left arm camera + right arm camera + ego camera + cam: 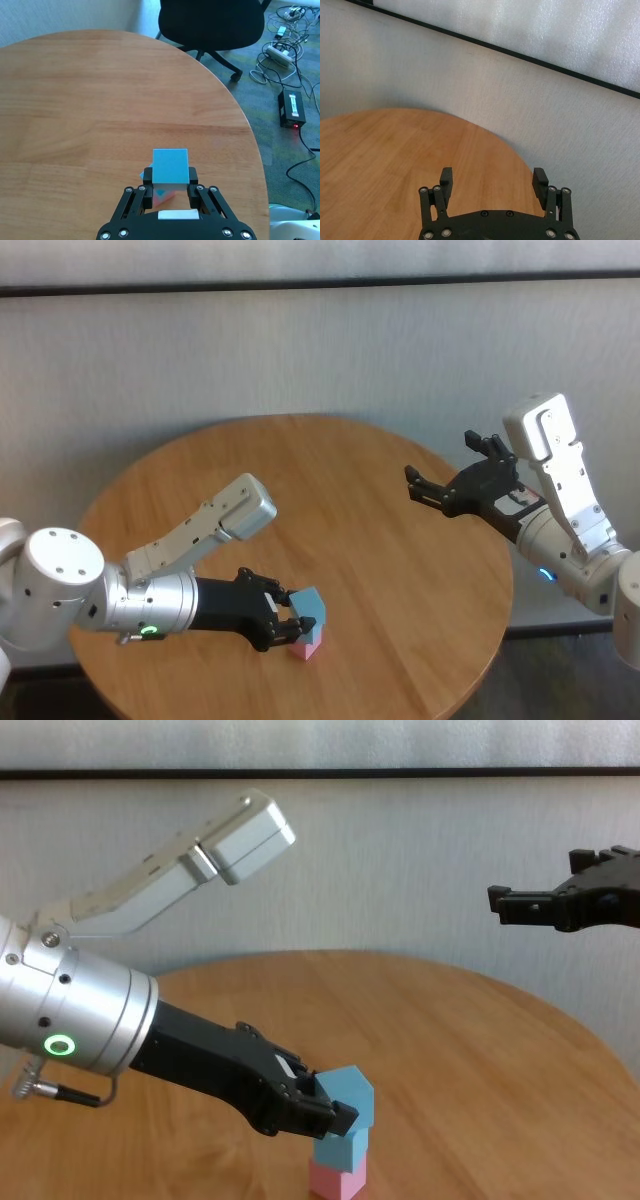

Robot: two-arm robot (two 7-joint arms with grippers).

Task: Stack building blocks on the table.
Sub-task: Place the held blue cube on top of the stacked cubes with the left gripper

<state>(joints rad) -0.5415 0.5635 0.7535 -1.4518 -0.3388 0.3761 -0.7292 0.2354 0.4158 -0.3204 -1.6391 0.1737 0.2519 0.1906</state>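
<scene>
On the table (300, 490), near its front edge, a pink cube (338, 1182) carries a light blue cube (340, 1150). A second light blue cube (352, 1092) is directly above them, turned slightly askew. My left gripper (335, 1112) is shut on this top cube, one finger on each side. I cannot tell whether the cube rests on the one below. The left wrist view shows the top cube (170, 167) between the fingers, with pink beneath it. In the head view part of the lower light blue cube shows between the top cube (308, 604) and the pink cube (308, 644). My right gripper (440, 458) hangs open above the table's right side, holding nothing.
A grey wall runs close behind the table. Past the table's edge, the left wrist view shows a black office chair (210, 20), a power strip with cables (280, 50) and a black box (292, 107) on the floor.
</scene>
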